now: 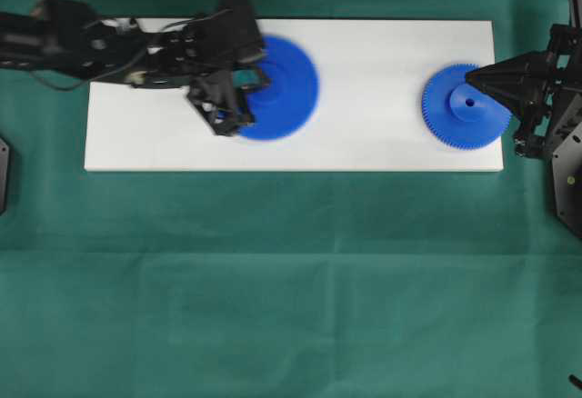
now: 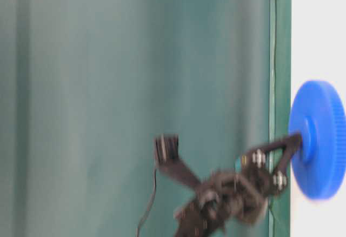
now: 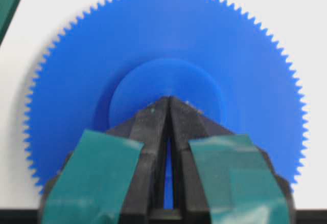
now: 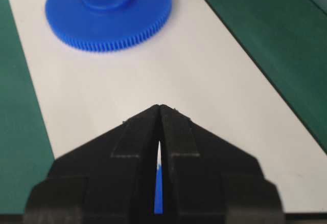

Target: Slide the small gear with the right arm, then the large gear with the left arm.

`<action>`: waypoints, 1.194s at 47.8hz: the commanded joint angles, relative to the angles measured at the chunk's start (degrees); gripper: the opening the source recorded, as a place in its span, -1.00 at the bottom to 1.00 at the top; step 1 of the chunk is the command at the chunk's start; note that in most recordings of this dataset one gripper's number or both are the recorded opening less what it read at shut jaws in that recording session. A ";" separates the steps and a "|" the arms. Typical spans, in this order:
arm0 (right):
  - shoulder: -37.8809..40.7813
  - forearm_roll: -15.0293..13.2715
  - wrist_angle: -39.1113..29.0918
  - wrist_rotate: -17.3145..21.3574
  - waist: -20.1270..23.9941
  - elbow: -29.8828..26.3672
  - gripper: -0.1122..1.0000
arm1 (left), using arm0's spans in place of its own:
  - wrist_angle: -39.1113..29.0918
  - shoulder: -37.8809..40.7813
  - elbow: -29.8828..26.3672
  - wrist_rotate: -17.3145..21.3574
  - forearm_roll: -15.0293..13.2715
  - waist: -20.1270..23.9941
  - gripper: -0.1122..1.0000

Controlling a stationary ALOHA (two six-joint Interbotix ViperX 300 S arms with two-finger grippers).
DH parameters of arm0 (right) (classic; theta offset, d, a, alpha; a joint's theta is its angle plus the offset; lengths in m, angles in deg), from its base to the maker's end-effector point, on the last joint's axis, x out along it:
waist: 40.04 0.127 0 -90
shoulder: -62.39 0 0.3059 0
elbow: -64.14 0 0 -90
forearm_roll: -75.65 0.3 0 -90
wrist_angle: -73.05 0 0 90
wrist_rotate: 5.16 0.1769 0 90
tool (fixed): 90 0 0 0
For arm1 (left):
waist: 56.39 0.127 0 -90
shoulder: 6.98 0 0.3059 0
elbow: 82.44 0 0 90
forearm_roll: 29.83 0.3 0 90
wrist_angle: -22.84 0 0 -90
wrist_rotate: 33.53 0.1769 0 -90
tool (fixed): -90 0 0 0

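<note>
Lying across a green cloth (image 1: 291,307), the white board (image 1: 364,62) carries both gears, and both are smaller than it. The large gear (image 1: 282,87) sits on the board's left half, nearer the far edge, its outline blurred in the overhead view. The left arm (image 1: 109,44) reaches in from the board's left end, and the left gripper (image 3: 168,101), teal tape on its fingers, has its jaws pressed together with the pointed tip resting on the gear's raised hub; it clasps nothing, it only bears on the hub.

The small gear (image 1: 466,107) lies near the board's right end. The right arm (image 1: 546,89) comes in from that end, and the right gripper (image 1: 470,75) has its jaws closed to a point that hangs above the gear, holding nothing.

Both gears look like stiff, light plastic discs that should glide readily on the smooth board. Judged from this, neither needs clamping: a closed tip set against the hub, or into the centre hole, gives the firmest purchase for pushing, while pressure out on the toothed rim could slip off or spin the disc.
</note>
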 commanded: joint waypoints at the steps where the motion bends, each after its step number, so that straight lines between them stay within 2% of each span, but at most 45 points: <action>1: 0.62 0.18 -0.26 0.09 0.44 -2.11 0.10 | 0.35 -1.23 9.05 -1.23 -0.09 1.49 -0.80; 13: 2.99 0.35 -0.26 0.18 1.23 -3.78 0.10 | 3.78 -9.40 22.15 -6.15 -0.09 2.81 -0.80; 19: 4.83 0.26 0.00 0.18 1.41 -4.75 0.10 | 3.87 -14.41 26.28 -8.35 -0.09 2.99 -0.80; 29: 9.05 0.35 0.18 0.18 1.93 -6.33 0.10 | 3.52 -23.29 30.94 -9.05 -0.26 3.16 -0.80; 38: 11.69 0.26 1.14 0.09 2.02 -7.21 0.10 | 3.34 -27.51 31.38 -9.05 -0.26 3.52 -0.80; 57: 11.60 0.35 1.58 0.09 2.29 -6.94 0.10 | 3.25 -29.00 27.60 -8.44 -0.09 3.52 -0.80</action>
